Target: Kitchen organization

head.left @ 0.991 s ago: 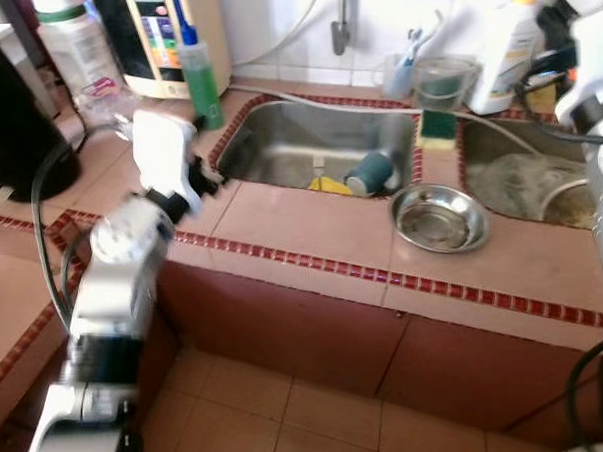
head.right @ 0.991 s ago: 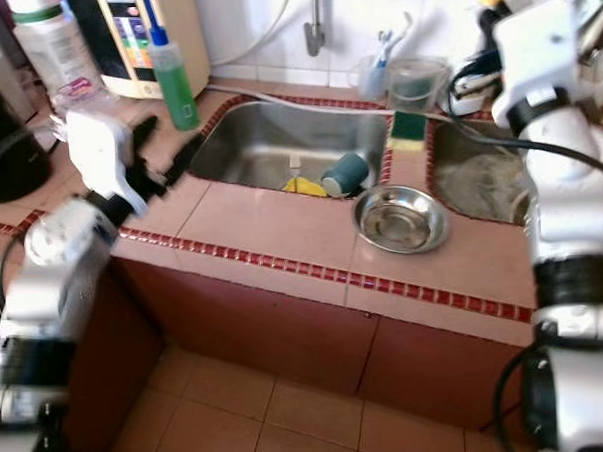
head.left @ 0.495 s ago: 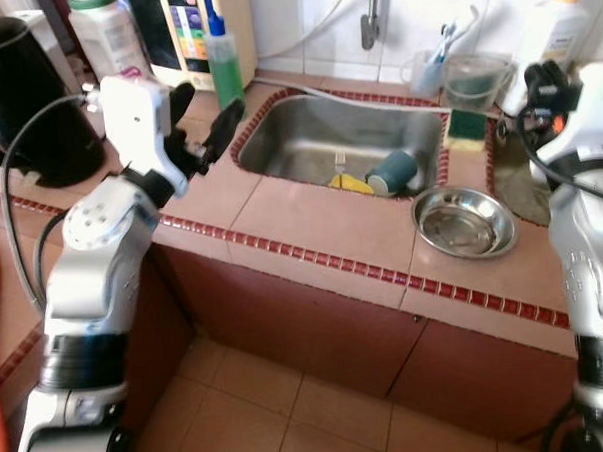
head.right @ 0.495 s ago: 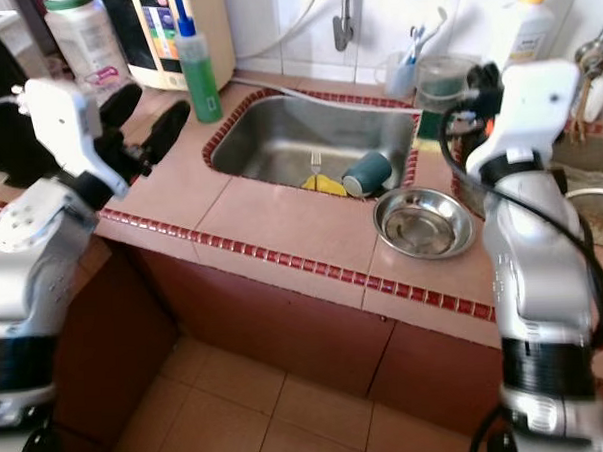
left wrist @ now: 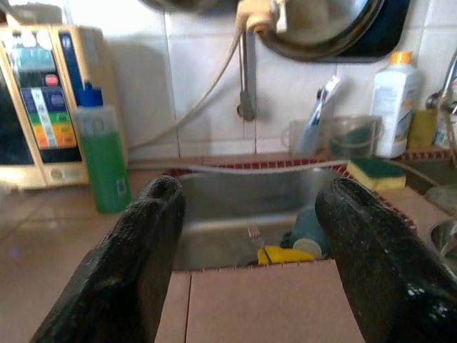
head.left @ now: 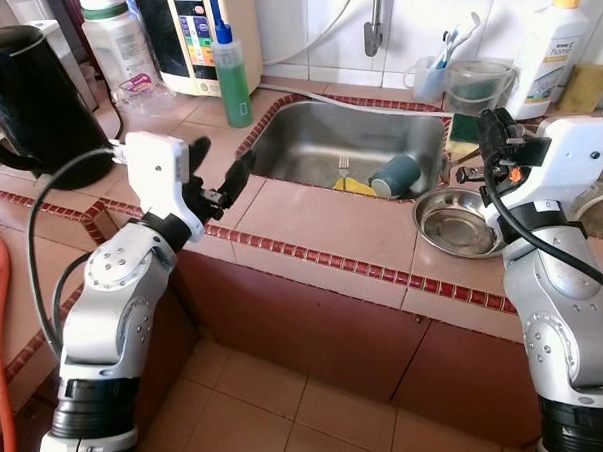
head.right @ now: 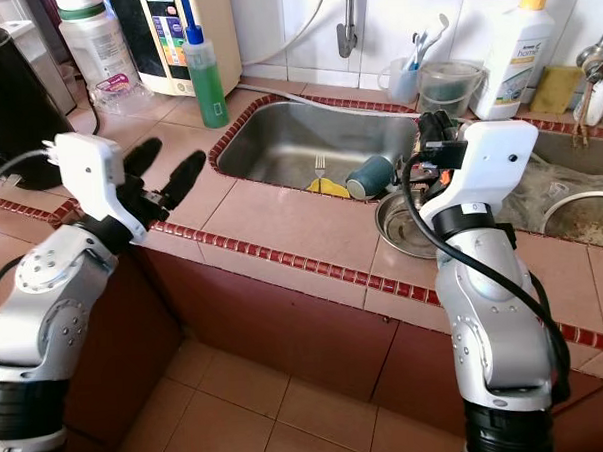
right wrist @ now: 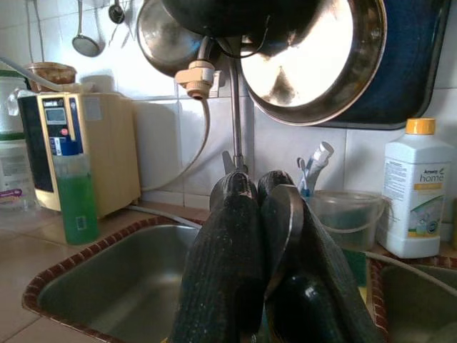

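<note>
A tiled counter (head.left: 312, 226) with red trim runs across the head views, holding a steel sink (head.left: 348, 144) in the middle and a second basin (head.right: 570, 189) to the right. In the sink lie a teal cup (head.left: 394, 172) on its side, something yellow (head.left: 355, 185) and a fork (head.left: 343, 166). On the left stand a black kettle (head.left: 21, 103), a white jug (head.left: 118, 44) and a cream wall unit (head.left: 203, 35) with coloured panels; its writing is too small to read. A green bottle (head.left: 234, 74) stands at the sink's left corner. A white bottle (right wrist: 416, 193) at the back right reads "Amway home" in the right wrist view. That view also shows pans (right wrist: 314, 53) hanging on the wall above the tap (right wrist: 235, 114), and a ladle (right wrist: 87, 39). A clear tub (head.left: 475, 78) and a cup of brushes (head.left: 435, 70) sit behind the sink, with a green-and-yellow sponge (left wrist: 376, 172) on the divider. A steel bowl (head.left: 457, 224) sits on the counter right of the sink. The left gripper (head.left: 219, 170) hovers over the counter by the sink's left edge, fingers spread wide. The right gripper (right wrist: 265, 236) is above the bowl and divider, fingers (right wrist: 228, 250) pressed together, holding a metal spoon.
</note>
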